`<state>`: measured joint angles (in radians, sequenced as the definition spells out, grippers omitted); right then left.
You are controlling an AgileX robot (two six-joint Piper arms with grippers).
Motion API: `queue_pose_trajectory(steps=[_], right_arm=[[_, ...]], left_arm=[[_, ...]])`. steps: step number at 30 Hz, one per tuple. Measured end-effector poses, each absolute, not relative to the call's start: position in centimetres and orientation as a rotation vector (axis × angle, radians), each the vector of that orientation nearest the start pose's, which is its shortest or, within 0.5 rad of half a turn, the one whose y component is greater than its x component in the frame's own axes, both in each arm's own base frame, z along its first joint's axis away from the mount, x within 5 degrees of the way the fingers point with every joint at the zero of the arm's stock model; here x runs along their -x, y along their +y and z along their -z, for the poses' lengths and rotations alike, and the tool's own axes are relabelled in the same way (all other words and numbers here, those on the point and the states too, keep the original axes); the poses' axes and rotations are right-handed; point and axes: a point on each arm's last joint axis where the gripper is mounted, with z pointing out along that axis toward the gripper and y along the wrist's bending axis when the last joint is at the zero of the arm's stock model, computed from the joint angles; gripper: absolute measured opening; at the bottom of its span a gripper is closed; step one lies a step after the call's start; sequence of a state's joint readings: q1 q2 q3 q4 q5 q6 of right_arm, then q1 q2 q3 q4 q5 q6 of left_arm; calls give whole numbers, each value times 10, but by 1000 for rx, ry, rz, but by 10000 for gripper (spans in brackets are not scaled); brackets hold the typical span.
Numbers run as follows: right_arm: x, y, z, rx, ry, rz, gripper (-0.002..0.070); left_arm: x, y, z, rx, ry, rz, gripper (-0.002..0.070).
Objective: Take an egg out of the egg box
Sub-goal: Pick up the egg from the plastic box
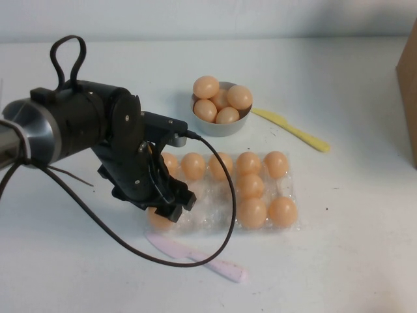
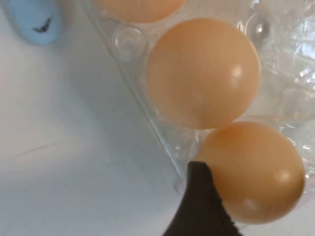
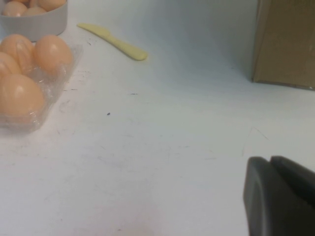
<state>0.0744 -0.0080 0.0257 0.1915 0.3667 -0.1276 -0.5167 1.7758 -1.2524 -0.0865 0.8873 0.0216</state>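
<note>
The egg (image 2: 256,172) sits in a corner cup at the near left end of the egg box (image 1: 287,186), a clear tray on the white table (image 1: 352,261). A grey bowl of eggs (image 1: 221,124) stands behind the tray, with a yellow knife (image 1: 293,129) beside it and a pink knife (image 1: 195,257) in front. The left pincer (image 1: 171,207) hangs spread wide over that corner, one finger (image 2: 199,206) touching the egg, not yet clamping it. The right pincer (image 3: 280,196) rests low over bare table near a cardboard box (image 3: 285,42); it is shut and empty.

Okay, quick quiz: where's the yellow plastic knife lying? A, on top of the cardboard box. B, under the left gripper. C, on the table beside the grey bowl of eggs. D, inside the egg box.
C: the yellow knife lies flat on the table just right of the grey bowl, away from the left gripper over the egg box.
</note>
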Motion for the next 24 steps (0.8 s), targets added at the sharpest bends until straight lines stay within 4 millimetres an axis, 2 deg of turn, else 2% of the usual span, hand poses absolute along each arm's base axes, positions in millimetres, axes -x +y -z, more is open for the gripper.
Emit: queue_pose_trajectory(steps=[15,24], right_arm=[[-52,10,-173,69,1863,-151,-17],[-52,10,-173,69,1863,-151,-17]], left_arm=[[-308,-176,-218,-725,2810,150,283],[-308,-176,-219,-727,2804,146,282]])
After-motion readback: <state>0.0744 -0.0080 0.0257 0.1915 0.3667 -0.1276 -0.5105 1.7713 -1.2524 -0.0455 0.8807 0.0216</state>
